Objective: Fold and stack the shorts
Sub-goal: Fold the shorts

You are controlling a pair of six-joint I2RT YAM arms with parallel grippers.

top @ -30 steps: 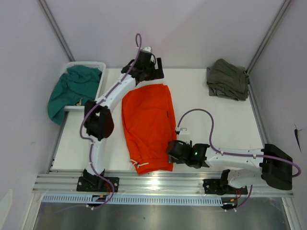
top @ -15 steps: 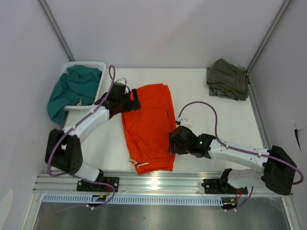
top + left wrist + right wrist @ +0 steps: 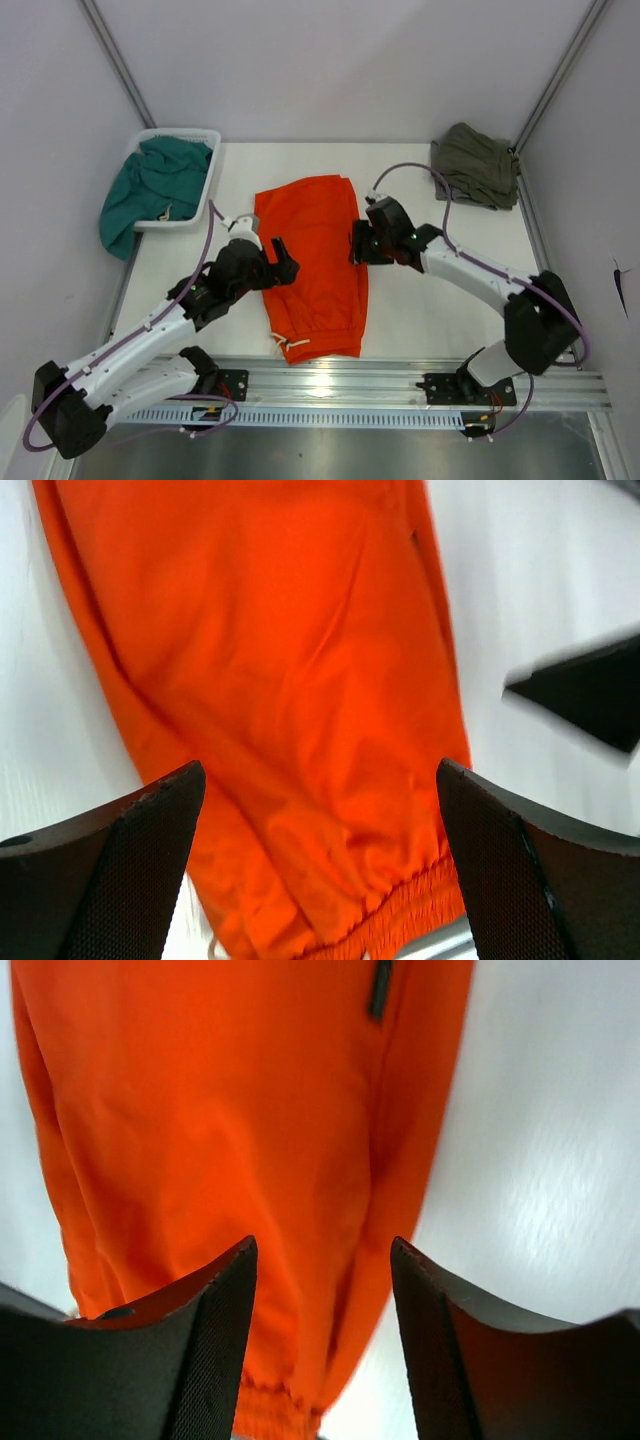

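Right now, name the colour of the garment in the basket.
The garment is teal; top external view.

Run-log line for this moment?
orange shorts: laid flat | left gripper: jaws open, left edge | right gripper: jaws open, right edge

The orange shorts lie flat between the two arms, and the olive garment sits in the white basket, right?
No: the top view shows the teal garment in the white basket; the olive garment lies on the table at far right. The rest holds.
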